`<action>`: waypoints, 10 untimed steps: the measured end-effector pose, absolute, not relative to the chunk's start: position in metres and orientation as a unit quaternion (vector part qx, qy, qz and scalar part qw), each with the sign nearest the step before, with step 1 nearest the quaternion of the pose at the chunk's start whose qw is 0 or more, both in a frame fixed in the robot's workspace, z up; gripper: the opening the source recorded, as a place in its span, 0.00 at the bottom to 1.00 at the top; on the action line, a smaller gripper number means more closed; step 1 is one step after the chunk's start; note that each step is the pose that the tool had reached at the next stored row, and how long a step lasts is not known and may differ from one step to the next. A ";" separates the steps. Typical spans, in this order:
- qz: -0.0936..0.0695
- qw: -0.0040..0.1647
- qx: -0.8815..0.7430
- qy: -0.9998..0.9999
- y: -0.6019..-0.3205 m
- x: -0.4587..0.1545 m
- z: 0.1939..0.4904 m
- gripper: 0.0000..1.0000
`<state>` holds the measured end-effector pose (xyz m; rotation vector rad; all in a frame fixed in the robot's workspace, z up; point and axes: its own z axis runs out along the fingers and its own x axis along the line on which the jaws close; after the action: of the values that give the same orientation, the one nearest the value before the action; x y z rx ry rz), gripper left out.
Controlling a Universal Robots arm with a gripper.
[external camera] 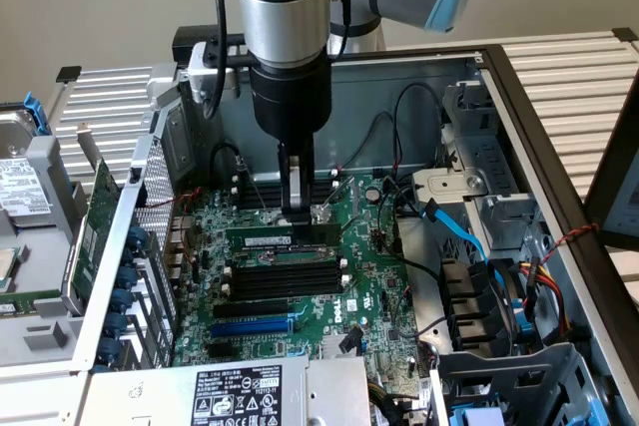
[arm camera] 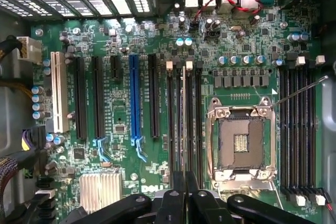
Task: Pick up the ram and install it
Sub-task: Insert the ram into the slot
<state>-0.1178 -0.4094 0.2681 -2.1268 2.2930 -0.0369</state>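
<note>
While the gripper [external camera: 300, 213] hangs straight down over the motherboard [external camera: 371, 291], its fingers are clenched together. Tips are at the top edge of the ram [external camera: 262, 237], pinching it.

Ram: on edge in the air above the empty black slots [external camera: 280, 281]. Long axis level, running from the exterior view's left to its right, parallel to those slots. Label side faces the camera. Fingers sit nearer its right end.

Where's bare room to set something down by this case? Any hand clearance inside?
Bare: slatted tabletop at the exterior view's right, beyond the case rim. Inside is crowded: cables beside the motherboard, end effector at the black slots.
</note>
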 end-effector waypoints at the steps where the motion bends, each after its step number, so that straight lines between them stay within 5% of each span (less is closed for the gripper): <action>1: -0.012 0.007 -0.680 0.733 -0.409 -0.118 0.267 0.12; 10: -0.014 0.005 -0.683 0.730 -0.409 -0.121 0.260 0.12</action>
<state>-0.1208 -0.4094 0.2601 -2.1398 2.2865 -0.0427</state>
